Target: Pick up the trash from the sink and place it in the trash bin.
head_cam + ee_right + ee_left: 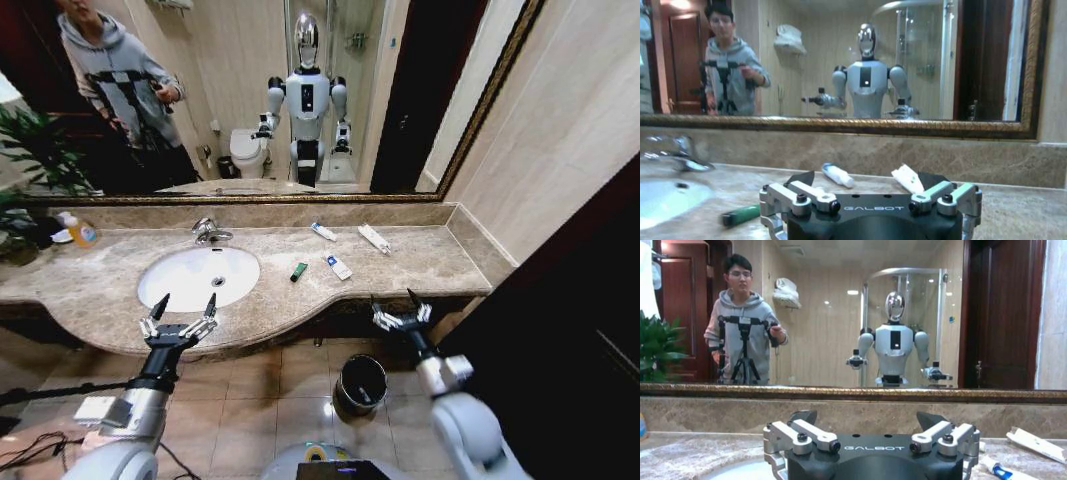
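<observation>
Both arms were extended toward the beige marble countertop (420, 262): the left gripper (182, 312) hovered at the front rim of the white oval sink (198, 276), the right gripper (397, 305) at the counter's front edge right of the sink, each with fingers spread. On the counter right of the basin, well ahead of the fingers, lay a small dark green tube (299, 271) and three white tubes (339, 267).

A gilt-framed mirror (250, 100) hangs above beige marble, over a tan tiled floor (260, 400).
</observation>
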